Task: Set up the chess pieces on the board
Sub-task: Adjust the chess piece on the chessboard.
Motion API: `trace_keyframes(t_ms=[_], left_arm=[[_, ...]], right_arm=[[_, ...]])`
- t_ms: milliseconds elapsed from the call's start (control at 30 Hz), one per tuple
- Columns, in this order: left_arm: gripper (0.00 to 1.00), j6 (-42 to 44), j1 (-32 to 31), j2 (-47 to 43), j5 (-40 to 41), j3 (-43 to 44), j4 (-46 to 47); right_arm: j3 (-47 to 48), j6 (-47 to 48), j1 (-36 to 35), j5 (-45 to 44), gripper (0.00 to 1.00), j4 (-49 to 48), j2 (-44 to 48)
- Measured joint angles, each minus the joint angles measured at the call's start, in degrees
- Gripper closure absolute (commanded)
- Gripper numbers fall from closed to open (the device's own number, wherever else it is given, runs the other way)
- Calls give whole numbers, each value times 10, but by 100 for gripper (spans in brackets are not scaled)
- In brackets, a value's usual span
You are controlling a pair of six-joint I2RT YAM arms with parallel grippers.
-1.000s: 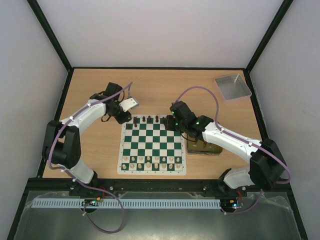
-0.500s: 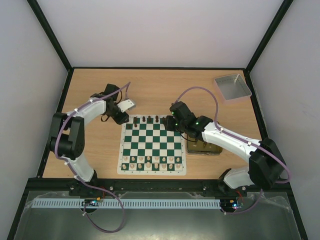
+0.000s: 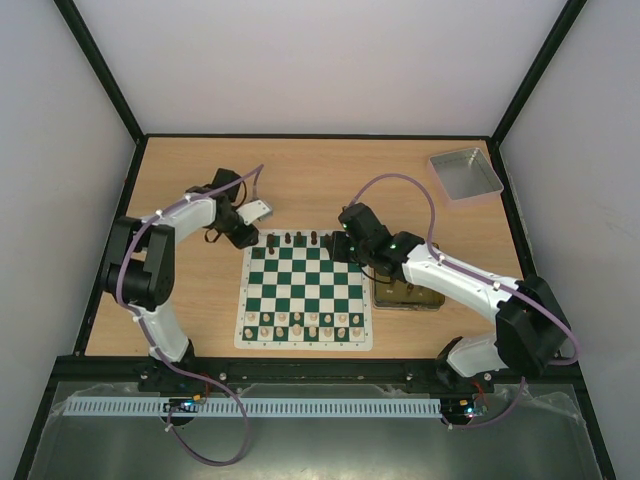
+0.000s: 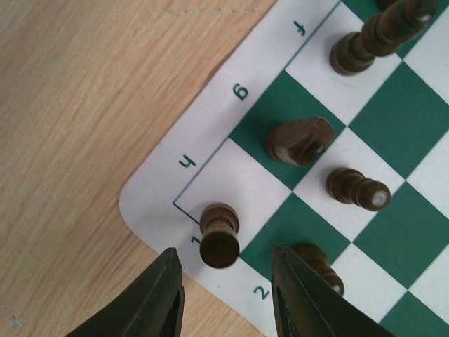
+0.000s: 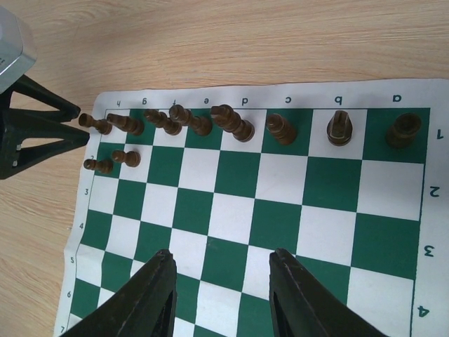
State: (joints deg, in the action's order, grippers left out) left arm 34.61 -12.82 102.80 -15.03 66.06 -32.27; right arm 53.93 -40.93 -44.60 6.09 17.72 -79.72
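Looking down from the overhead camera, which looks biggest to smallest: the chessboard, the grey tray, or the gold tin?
1. The board.
2. The grey tray.
3. The gold tin, though the right arm hides part of it, so its place below the tray is unsure.

A wooden table is carrying three things: the green-and-white board is lying flat at 6 o'clock, a gold tin is sitting just beside it at 4 o'clock, and a grey tray is resting well apart at 2 o'clock
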Motion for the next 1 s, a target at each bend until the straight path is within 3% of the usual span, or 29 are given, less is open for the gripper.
trace_keyframes(t_ms=[600,1000], left_arm=[[91,5,-10,34,4,29,2],[93,7,-17,40,7,37,3]], right_arm=[[0,0,0,1,64,0,-8],[0,0,0,0,64,0,-10]])
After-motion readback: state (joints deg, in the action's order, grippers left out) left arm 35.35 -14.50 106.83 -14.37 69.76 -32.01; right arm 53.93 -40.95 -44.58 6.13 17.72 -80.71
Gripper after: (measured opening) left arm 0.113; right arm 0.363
